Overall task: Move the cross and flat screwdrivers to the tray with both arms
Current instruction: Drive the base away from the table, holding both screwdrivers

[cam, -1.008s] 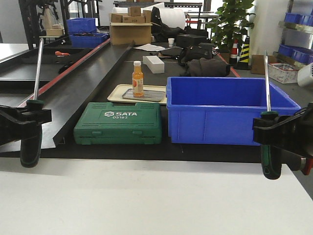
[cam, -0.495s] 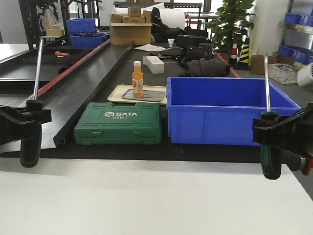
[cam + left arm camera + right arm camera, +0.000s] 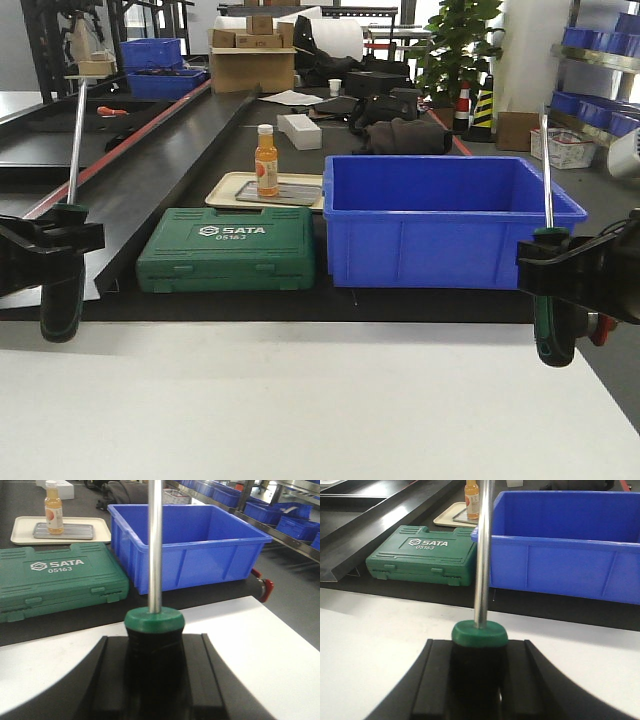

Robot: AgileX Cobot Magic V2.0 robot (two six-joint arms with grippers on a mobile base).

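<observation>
Black left gripper: I saw it clenched on the left screwdriver, its jaws pressed against the black handle just under the green collar.
Left screwdriver: it stood upright in that clamp, with the steel shaft pointing up and the handle end hanging below the jaws, at the edge of the white table.
Right gripper: it was clamped the same way on the right screwdriver, which also stood upright, shaft up.
Tips: I could not tell cross from flat on either shaft.
Grey metal tray: it lay well ahead of both grippers and between them, somewhat nearer the left one's side, resting inside a cream tray.
Orange bottle: it stood upright on the grey metal tray.
Green SATA case: it was closed and lay between the grippers and the trays, past the table's far edge.
Blue crate: it sat just beside the case, ahead of the right gripper and a little to its left.
</observation>
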